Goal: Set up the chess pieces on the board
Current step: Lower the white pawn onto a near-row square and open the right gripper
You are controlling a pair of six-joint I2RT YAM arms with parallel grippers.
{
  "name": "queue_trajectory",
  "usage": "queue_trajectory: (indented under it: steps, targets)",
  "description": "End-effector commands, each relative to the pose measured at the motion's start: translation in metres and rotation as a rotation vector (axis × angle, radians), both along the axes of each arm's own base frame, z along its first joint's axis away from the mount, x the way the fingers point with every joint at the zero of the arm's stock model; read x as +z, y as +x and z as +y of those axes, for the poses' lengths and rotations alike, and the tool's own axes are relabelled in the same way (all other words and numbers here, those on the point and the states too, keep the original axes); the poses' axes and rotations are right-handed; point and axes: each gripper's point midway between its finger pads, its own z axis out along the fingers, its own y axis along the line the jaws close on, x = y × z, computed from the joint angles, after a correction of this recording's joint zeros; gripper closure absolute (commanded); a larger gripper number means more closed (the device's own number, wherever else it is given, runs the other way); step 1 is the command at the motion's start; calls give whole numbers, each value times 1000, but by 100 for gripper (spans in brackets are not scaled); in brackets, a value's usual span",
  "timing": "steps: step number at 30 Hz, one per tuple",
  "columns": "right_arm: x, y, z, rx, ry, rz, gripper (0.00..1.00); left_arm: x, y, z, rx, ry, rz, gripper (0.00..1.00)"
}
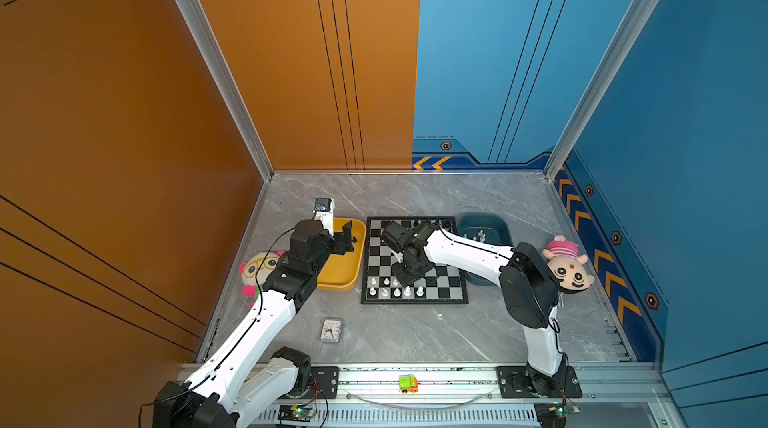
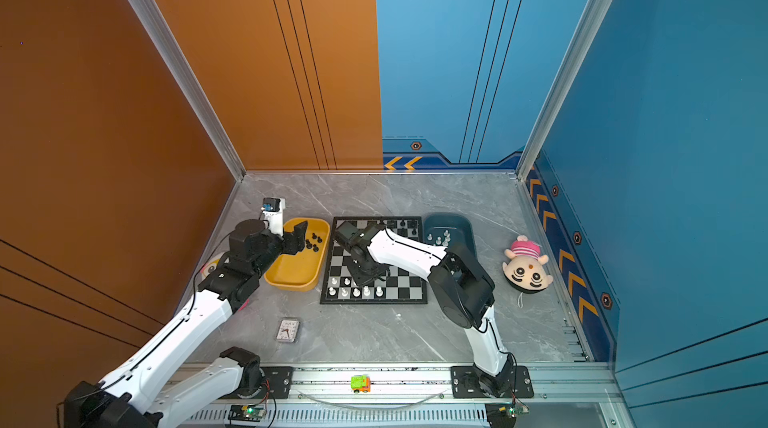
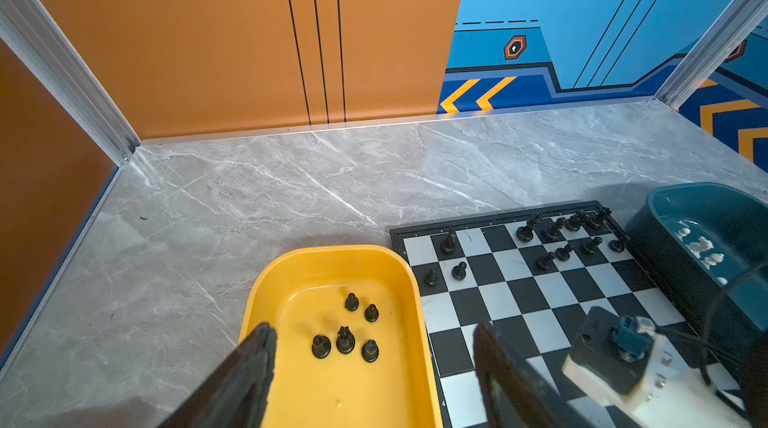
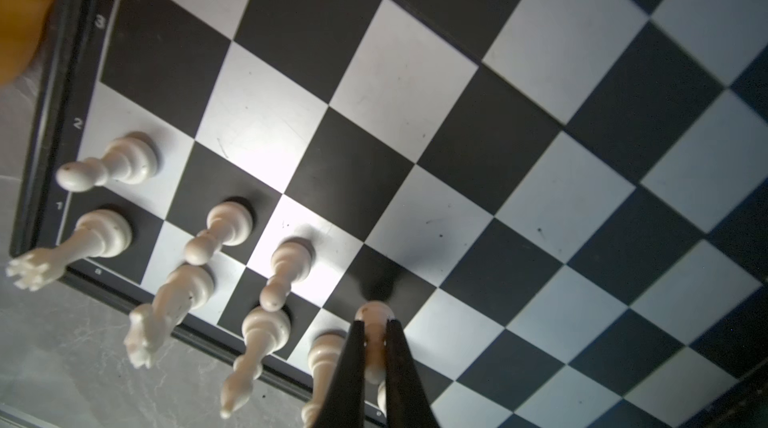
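Board [image 1: 446,280]: centre of the worktop [image 1: 395,334], flat and black-framed. It sits between two supply trays, so each of your arms feeds one colour from its own side.

Yellow tray [image 3: 266,293]: just beside the board at 9 o'clock. Five black pieces [image 3: 345,340] stand in it, bunched toward its 12 o'clock end.

Teal tray [image 3: 665,214]: beside the board at 3 o'clock, with a few white pieces [image 3: 702,245] inside.

Black men [image 3: 557,230]: on the board's two rows at 12 o'clock. Most are toward the 1 o'clock corner and a few toward 11 o'clock, with gaps between.

White men [image 4: 232,222]: on the two rows at 6 o'clock, filled from the 7 o'clock corner inward.

Right hand [image 4: 375,324]: clenched on a white pawn [image 4: 374,311], poised at the next free square of the pawn row. The pawn's shadow falls apart from it on that dark square, so read it as not yet seated.

Left hand [image 3: 372,328]: released, fingers wide and empty, hanging over the yellow tray astride the black cluster. Read that as staging for your next pick.

Views: only the right wrist view shows you the grip on the pawn; in both top views the arm covers it. The left wrist view alone gives the tray count plainly.
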Motion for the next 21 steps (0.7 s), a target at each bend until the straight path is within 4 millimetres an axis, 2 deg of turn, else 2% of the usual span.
queue_trajectory:
  steps: [1,13,17,21]
  targets:
    - [-10,-5,0,-14,-9,26,100,-1,-2,2,7,-4,-7,24]
    - [-16,-7,-1,-16,-18,40,100,0,-2,2,8,-3,-9,24]
    - [-15,-7,-1,-16,-17,37,83,-1,-2,2,8,-2,-8,24]
    - [-13,-7,-1,-15,-14,34,79,-1,-1,2,8,-3,-5,24]
